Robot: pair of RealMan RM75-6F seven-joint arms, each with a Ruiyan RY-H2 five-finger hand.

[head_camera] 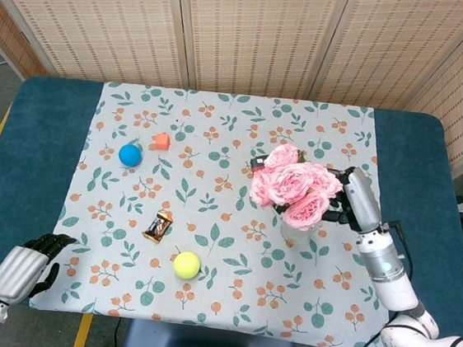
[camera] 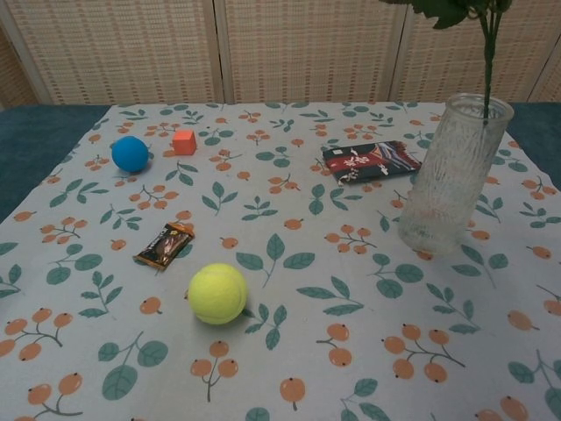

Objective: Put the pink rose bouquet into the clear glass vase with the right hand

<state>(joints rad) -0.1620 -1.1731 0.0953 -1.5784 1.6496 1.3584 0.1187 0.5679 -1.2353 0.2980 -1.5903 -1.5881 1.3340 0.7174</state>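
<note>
The pink rose bouquet hangs over the clear glass vase, which the blooms hide in the head view. In the chest view its green stems run down into the vase's mouth. My right hand grips the bouquet from the right, just beside the blooms. My left hand hovers over the table's near left corner with its fingers curled in and nothing in them.
On the floral cloth lie a blue ball, an orange cube, a brown snack bar, a yellow tennis ball and a dark packet just left of the vase. A woven screen stands behind the table.
</note>
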